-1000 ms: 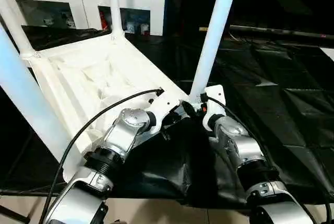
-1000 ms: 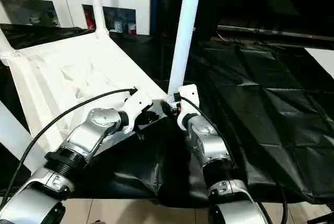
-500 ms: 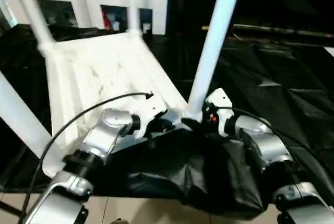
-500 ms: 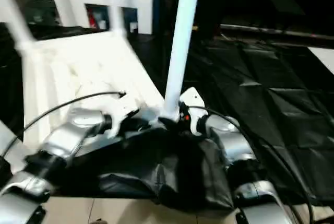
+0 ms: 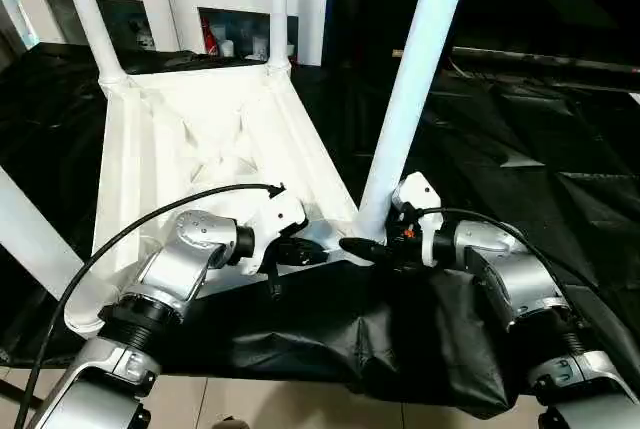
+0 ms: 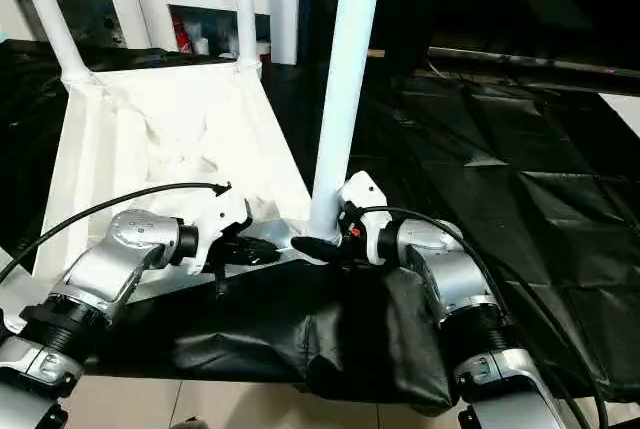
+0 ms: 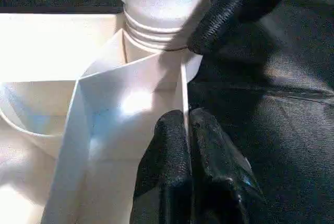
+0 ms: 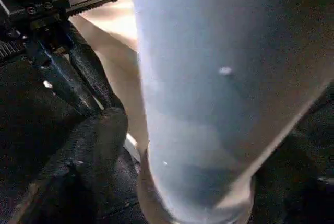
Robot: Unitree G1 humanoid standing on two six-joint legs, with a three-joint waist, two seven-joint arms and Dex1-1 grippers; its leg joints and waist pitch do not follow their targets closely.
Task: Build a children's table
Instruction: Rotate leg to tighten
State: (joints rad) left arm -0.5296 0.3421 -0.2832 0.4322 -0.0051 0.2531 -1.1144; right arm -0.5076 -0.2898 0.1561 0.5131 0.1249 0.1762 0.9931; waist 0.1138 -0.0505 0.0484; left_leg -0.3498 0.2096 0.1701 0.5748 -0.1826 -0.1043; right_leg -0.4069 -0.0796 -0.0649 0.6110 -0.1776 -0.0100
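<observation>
From the head cameras, I find the white plastic rectangular tabletop lying upside down at the near edge of the black-covered bench, with long white tapered legs standing in its corner sockets. The near-right leg could tilt or unseat if pushed sideways. In the left wrist view, the left gripper is clenched on the tabletop's rim wall. In the right wrist view, the right gripper stands spread around the leg's base, forearm low and level.
</observation>
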